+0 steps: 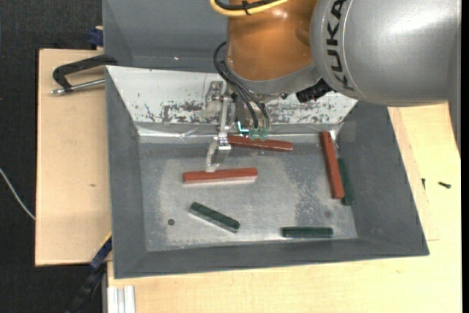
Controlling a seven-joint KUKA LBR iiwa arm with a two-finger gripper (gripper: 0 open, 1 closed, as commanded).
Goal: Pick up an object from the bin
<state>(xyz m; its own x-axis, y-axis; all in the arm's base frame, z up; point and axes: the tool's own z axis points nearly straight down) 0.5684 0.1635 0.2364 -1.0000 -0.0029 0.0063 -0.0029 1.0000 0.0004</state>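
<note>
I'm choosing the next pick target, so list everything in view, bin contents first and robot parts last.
Bin: 1, grey metal, middle of the view.
Red bars: 3, brick red; one mid-floor, one by the back wall beside the gripper, one along the right wall.
Green bars: 3, dark green; front left, front right, one alongside the right-wall red bar.
Gripper: 1, metal, low at the back middle.
Arm: 1, silver with orange cover, reaching in from the right.

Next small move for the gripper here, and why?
Probably a short shift toward the front of the bin, then down onto the red bar: the gripper hangs behind it, by a red-brown stick at the back wall, and the bar lies alone.
</note>
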